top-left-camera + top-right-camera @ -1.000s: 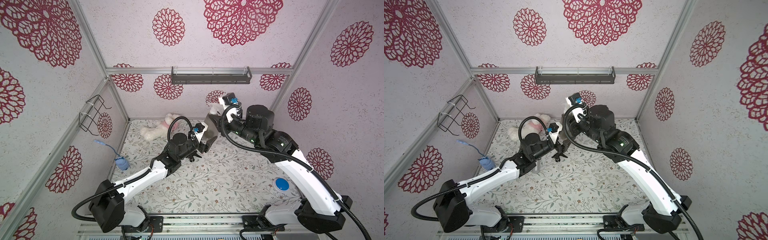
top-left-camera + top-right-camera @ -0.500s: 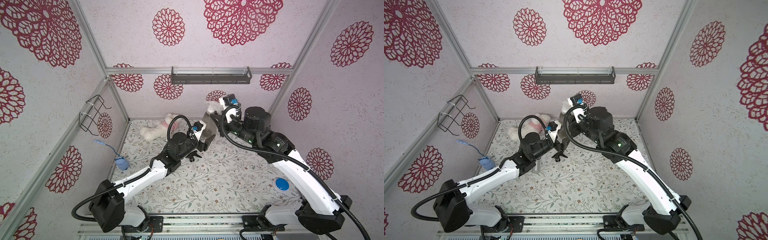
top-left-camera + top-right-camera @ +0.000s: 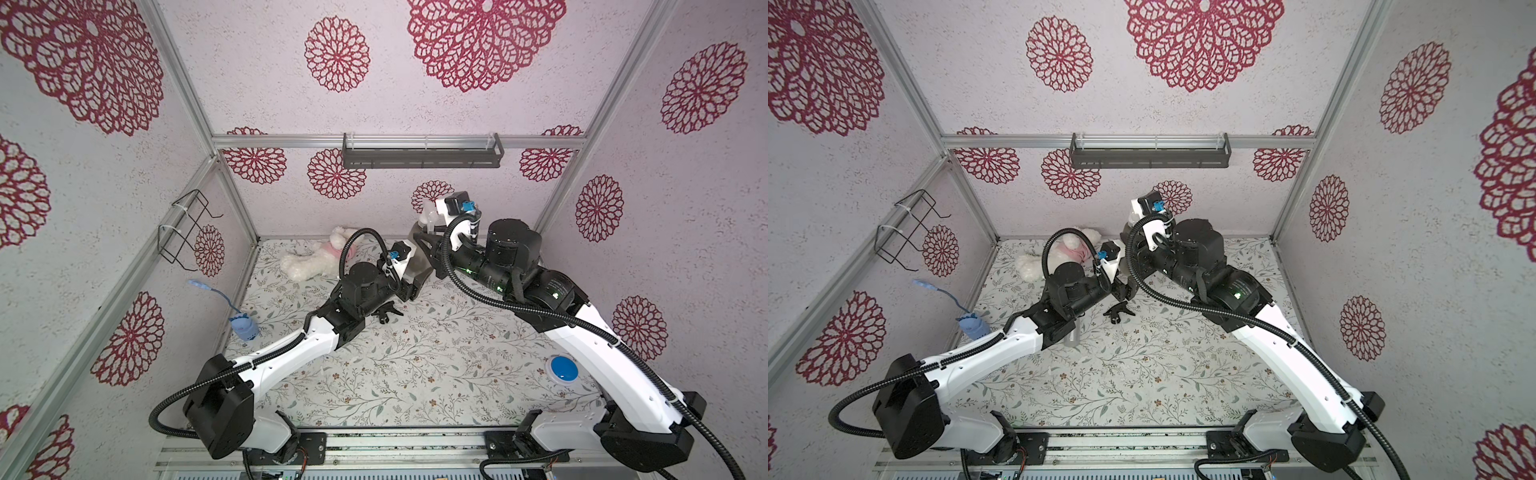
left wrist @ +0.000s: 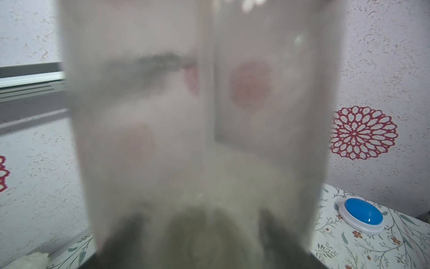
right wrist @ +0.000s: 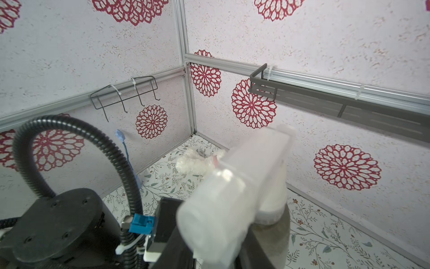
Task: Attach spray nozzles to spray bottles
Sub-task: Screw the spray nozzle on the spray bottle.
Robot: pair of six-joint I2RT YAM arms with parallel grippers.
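1. A smoky grey translucent plastic bottle [image 4: 197,130] fills most of the left wrist view, blurred.
2. A round blue button on a white base [image 4: 361,215] sits on the floral-patterned table [image 4: 372,251].

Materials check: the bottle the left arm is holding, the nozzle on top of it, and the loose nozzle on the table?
Grey bottle: looks like smoky translucent plastic; wall pattern shows blurred through it.
Clear nozzle: frosted whitish plastic, semi-translucent, matte.
Black nozzle: opaque black, probably moulded plastic; too small to judge its finish.
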